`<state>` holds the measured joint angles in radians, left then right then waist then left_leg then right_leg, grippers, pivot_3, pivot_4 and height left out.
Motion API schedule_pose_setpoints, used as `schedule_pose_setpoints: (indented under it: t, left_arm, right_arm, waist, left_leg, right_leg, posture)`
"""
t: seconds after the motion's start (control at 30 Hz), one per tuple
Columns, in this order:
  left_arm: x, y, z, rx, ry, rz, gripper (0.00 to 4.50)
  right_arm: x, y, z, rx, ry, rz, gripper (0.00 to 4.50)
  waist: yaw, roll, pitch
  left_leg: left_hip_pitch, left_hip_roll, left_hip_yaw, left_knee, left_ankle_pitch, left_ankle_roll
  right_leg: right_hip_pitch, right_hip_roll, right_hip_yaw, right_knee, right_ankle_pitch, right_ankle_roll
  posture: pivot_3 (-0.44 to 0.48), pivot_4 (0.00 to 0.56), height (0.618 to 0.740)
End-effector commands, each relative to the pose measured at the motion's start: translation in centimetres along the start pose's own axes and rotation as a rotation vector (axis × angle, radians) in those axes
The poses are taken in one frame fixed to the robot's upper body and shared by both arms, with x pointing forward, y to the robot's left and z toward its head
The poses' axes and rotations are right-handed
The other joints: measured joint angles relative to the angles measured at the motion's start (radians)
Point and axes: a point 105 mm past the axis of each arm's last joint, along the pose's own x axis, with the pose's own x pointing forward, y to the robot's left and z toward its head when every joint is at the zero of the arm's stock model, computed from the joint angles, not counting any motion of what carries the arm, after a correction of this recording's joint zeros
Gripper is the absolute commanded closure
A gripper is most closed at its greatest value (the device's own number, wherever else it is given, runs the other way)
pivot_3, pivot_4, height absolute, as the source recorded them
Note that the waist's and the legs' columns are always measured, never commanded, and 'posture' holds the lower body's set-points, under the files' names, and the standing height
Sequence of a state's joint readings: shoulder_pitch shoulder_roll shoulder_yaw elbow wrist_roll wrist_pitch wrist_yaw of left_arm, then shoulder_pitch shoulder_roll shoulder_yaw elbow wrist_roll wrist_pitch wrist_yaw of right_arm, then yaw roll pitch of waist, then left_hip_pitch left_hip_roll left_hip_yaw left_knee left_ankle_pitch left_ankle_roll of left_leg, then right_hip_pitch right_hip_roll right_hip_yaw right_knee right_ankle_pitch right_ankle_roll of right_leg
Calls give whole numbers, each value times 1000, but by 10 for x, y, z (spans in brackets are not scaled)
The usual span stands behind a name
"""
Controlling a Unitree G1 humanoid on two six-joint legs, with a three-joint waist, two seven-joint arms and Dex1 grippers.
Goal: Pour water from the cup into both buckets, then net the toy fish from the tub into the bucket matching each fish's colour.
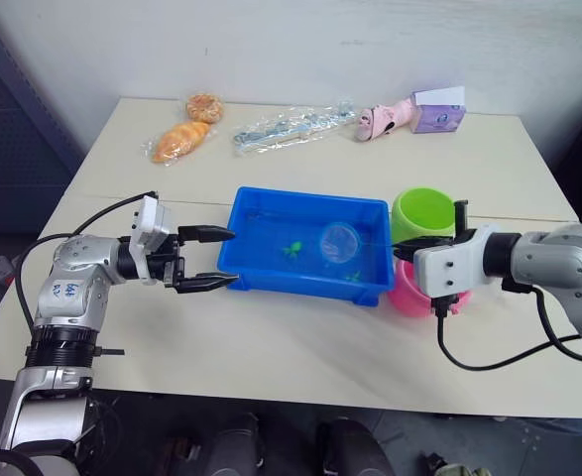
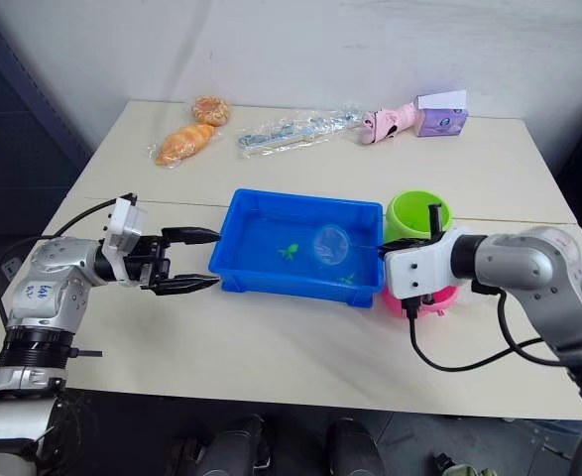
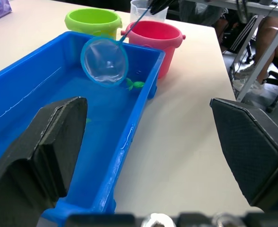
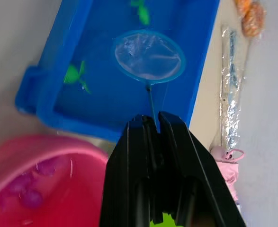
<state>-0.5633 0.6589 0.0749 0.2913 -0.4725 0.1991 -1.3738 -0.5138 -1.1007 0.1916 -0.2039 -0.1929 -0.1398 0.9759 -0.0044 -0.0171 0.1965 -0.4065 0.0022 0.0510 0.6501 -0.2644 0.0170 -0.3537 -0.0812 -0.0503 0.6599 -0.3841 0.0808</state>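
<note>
Risk: the net (image 1: 339,241), pinched by its thin handle in the right gripper (image 4: 154,124), may swing off target and miss a fish, or drip and drop one short of its bucket.

- Surface (image 1: 271,347): pale, carrying everything below.
- Tub (image 1: 261,266): bright blue, rectangular, mid-surface, holding water.
- Green bucket (image 1: 421,212) and pink bucket (image 1: 409,295): just beside the tub's right end; pink fish (image 4: 32,198) lie inside the pink one.
- Left gripper (image 1: 207,260): jaws wide, empty, beside the tub's left end.
- Net: light blue hoop over the water.
- Green fish (image 1: 292,249): tiny, in the tub.
</note>
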Motion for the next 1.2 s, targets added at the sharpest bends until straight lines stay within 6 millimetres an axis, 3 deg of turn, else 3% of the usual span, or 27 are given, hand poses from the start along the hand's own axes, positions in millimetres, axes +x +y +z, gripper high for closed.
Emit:
schedule_pose_setpoints:
  t: [0.03, 0.23, 0.67, 0.9, 1.2]
  left_arm:
    - [5, -2, 6, 15, -14, -11, 37]
    - [12, -2, 7, 4, -24, -23, 37]
    - [20, -2, 9, 4, -38, -42, 37]
    - [20, -3, 10, 6, -43, -38, 37]
    - [16, -5, 9, -1, -40, -21, 37]
  right_arm:
    - [-2, -11, -13, -79, 86, 14, 4500]
    - [2, -10, -16, -118, 129, 104, 4500]
    - [3, 7, 14, -34, 130, 345, 4500]
    - [7, -1, 31, 185, 26, 261, 4500]
    - [2, -9, 29, 477, -49, 151, 4500]
  waist:
    - [-1, 0, 0]
    - [-5, 0, 0]
    - [-1, 0, 0]
    - [-1, 0, 0]
    - [-2, 0, 0]
  left_leg:
    - [0, 0, 0, 0, 0, 0]
    - [0, 0, 1, 0, 0, -1]
    - [0, 0, 0, 0, 0, -1]
    - [0, 0, 0, 1, 0, -1]
    - [0, 0, 0, 1, 0, -1]
  right_leg:
    - [0, 0, 0, 0, 0, 0]
    - [-1, 0, 0, 1, 0, 0]
    - [-1, 0, 0, 1, 0, 0]
    - [0, 0, 0, 1, 0, 0]
    - [0, 0, 0, 1, 0, 0]
  posture:
    - [0, 150, 740]
    - [0, 150, 740]
    - [0, 150, 740]
    - [0, 150, 740]
    - [0, 150, 740]
